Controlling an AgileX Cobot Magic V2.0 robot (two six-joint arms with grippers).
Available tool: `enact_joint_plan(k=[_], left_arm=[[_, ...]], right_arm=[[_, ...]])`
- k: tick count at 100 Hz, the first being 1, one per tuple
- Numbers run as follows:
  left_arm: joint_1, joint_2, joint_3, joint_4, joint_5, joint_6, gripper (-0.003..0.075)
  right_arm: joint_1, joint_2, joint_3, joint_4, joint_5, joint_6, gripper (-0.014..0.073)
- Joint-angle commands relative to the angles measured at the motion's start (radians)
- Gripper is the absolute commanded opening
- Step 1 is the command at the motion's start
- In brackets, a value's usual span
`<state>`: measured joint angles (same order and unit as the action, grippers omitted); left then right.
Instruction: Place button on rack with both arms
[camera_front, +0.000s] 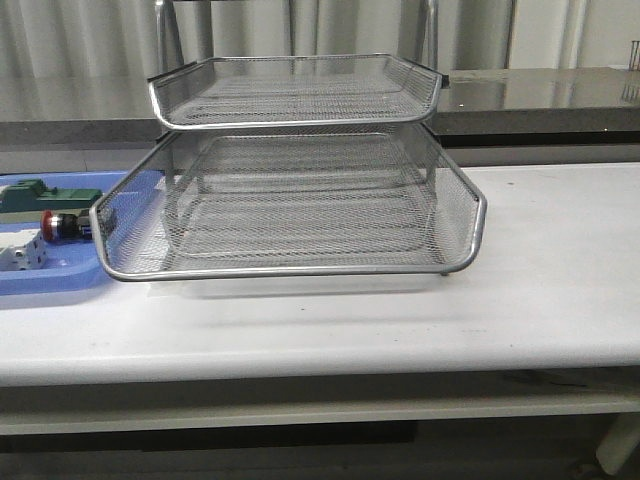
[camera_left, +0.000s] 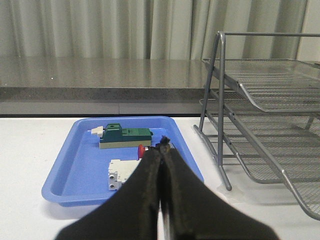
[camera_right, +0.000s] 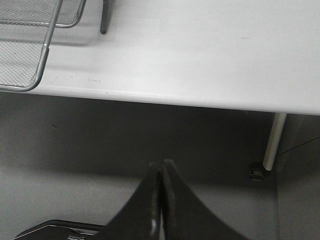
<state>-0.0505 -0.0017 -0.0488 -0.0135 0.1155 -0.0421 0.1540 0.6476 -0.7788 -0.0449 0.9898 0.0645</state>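
At the far left of the front view a flat blue tray (camera_front: 60, 280) lies on the white bench (camera_front: 540, 290). In it, from the back, sit a green block part (camera_front: 45, 193), then the button (camera_front: 62, 225), then a white block (camera_front: 20, 252) at the frame's left edge. The button lies on its side: a red mushroom cap faces left, a short silvery collar follows, and a dark body trails off to the right toward the mesh. No brand, label or lettering can be read on it or on the other parts at this size.

Just right of the tray, filling the middle of the frame, stands the rack (camera_front: 300, 268), silver wire mesh with bright chrome rims. Its wide lower tray reaches forward and its left front corner overlaps the tray's right side in the picture; a smaller upper tray sits above it.

In the left wrist view the left tool (camera_left: 161, 146) has its two black fingers pressed together with nothing between them. Its tips cover most of the button (camera_left: 143, 149), so only the red cap peeks out at centre frame, between the green part (camera_left: 125, 136) and the white block (camera_left: 121, 173). The rack (camera_left: 270, 100) fills the right side.

In the right wrist view the right tool (camera_right: 161, 167), low in the frame, is likewise closed and empty, hanging off the bench's front edge over the floor, with a rack corner (camera_right: 30, 50) at upper left.
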Motion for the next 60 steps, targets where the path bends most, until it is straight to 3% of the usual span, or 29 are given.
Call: enact_joint_plan(k=[1, 32, 60], left_arm=[[-0.008, 0.049, -0.113, -0.015, -0.016, -0.005, -0.002], [-0.008, 0.498, -0.51, -0.007, 0.238, -0.006, -0.002], [-0.008, 0.897, -0.848, 0.122, 0.506, -0.006, -0.002]], right_arm=[[0.001, -0.002, -0.036, -0.014, -0.062, 0.001, -0.0067], [0.001, -0.002, -0.036, -0.014, -0.061, 0.001, -0.0067], [0.001, -0.002, -0.036, -0.014, -0.061, 0.001, -0.0067]])
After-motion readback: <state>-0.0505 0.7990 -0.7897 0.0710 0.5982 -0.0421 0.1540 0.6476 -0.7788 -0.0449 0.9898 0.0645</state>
